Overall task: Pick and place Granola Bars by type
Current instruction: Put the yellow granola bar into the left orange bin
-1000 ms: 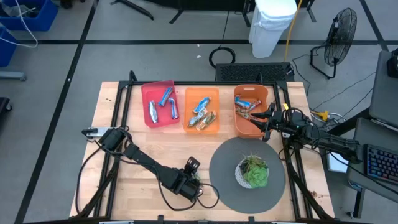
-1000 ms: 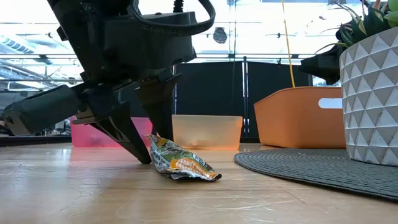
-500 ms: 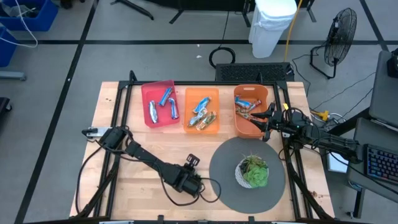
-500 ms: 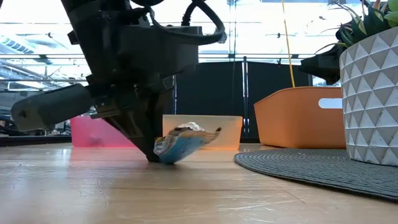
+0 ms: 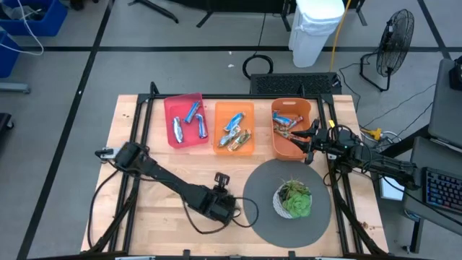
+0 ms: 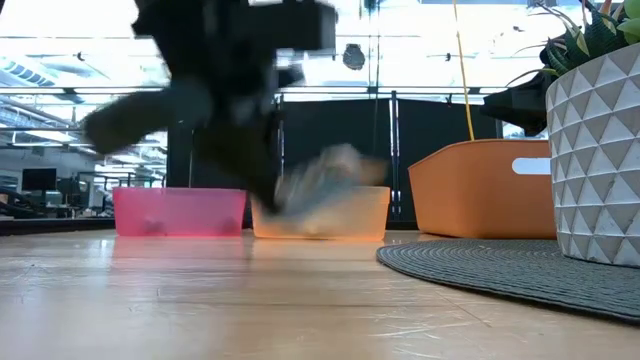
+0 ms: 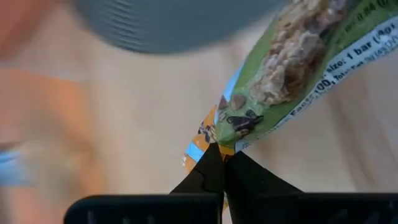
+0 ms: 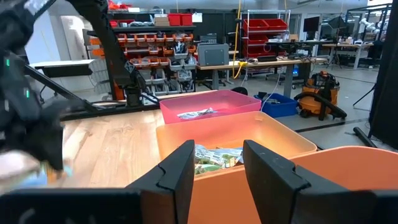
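Observation:
My left gripper point(image 7: 224, 163) is shut on a green-wrapped granola bar point(image 7: 292, 74) and hangs above the table's near middle point(image 5: 222, 206), left of the round grey mat. In the low view the bar point(image 6: 330, 178) shows blurred, clear of the tabletop. More bars lie in the pink bin point(image 5: 184, 119), the pale orange bin point(image 5: 234, 128) and the deep orange bin point(image 5: 291, 131). My right gripper point(image 8: 217, 168) waits open and level at the deep orange bin's right rim point(image 5: 315, 141). My left gripper pinches the bar's crimped end point(image 7: 225, 135) between its two fingertips, slanting down from above. The rest of the bar juts out past the fingers. It is lifted clear of the table.
A white faceted pot with a green plant point(image 5: 294, 198) stands on the round grey mat point(image 5: 263, 213) at the near right. The three bins stand in a row along the far side. Bare wood lies at the near left.
My left gripper has shut on the end of the green bar, which lay flat on the table, and has risen with it while rolling. The bar first tipped up by its free end and now hangs clear of the wood.

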